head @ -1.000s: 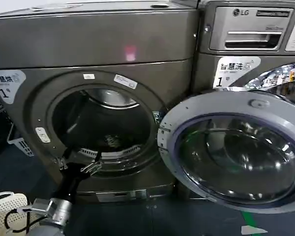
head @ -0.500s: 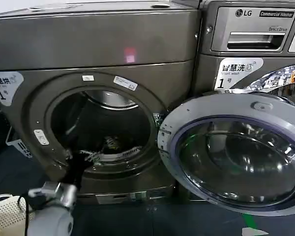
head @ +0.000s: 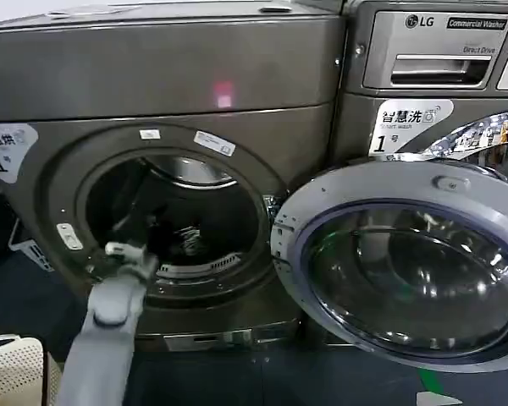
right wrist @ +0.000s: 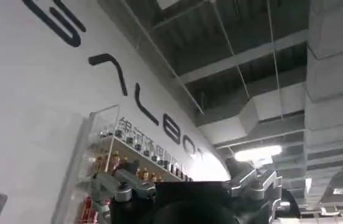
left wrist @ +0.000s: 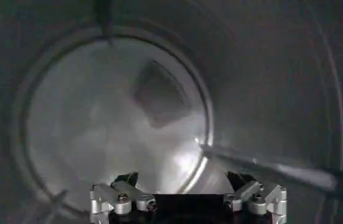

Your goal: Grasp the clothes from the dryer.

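Left arm reaching into dryer, clothes not grasped yet.

The dryer point(head: 161, 127) stands on the left with its door point(head: 406, 262) swung open to the right. The left gripper point(head: 157, 233) is just inside the porthole, low on the left of the opening; the left wrist view shows its fingers point(left wrist: 123, 198) apart with nothing between them. The clothes point(head: 189, 241) lie low in the drum, just right of and beyond the gripper. Still to do: the approach, closing on them and pulling out. The right gripper point(right wrist: 187, 192) is parked pointing up at the ceiling; its fingers are apart with nothing between them.
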`<state>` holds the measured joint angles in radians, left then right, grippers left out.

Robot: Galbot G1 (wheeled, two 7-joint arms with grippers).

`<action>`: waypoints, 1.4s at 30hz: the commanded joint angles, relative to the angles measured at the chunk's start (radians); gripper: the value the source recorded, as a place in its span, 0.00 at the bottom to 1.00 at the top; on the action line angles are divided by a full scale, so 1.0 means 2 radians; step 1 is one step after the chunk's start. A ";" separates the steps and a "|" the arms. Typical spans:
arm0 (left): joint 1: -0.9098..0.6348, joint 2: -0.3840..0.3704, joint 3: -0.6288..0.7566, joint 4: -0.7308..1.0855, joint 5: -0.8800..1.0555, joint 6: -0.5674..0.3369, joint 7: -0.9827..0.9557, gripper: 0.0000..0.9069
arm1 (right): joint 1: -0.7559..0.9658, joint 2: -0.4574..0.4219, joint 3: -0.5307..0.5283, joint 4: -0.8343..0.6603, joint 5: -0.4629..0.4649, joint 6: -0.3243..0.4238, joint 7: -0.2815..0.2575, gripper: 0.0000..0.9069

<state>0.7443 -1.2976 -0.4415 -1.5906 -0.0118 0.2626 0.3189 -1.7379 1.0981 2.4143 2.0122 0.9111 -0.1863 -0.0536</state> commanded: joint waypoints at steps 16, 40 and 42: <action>-0.350 0.020 0.184 0.467 0.373 -0.147 0.322 1.00 | 0.003 0.002 0.000 -0.007 -0.005 0.005 0.000 1.00; -0.422 -0.058 0.271 0.637 0.404 -0.110 0.293 1.00 | 0.010 0.007 -0.012 -0.004 -0.010 0.011 -0.005 1.00; -0.421 -0.060 0.271 0.642 0.408 -0.110 0.292 1.00 | 0.010 0.007 -0.012 -0.004 -0.010 0.011 -0.006 1.00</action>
<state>-0.0769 -1.3918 0.0780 -0.3838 0.7719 0.0152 0.9413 -1.7190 1.1128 2.3914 2.0033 0.8912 -0.1642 -0.0638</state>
